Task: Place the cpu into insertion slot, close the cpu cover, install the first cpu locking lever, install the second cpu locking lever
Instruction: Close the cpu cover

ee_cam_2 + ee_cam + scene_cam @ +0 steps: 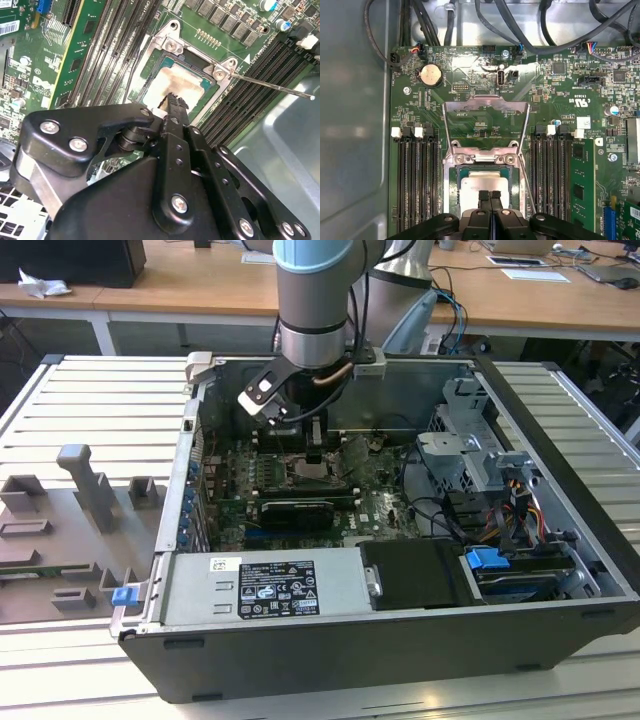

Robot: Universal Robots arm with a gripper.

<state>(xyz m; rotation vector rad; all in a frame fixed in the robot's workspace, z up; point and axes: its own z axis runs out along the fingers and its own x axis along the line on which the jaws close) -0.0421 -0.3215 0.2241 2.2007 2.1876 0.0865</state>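
"What sits in the case?"

"Reading from the middle of the exterior view, the motherboard lies on its floor. The power supply is at seven o'clock and the drive cage at three."

"And the socket?"

"It holds the cpu, seated flat with its pale top bare. The cpu cover is swung open off it, with green board showing through its window. A thin lever angles free beside the socket."

"The claw?"

"At twelve o'clock, the gripper is clenched, fingertips pressed together on nothing. It's just over the cpu, and I can't tell if they touch."
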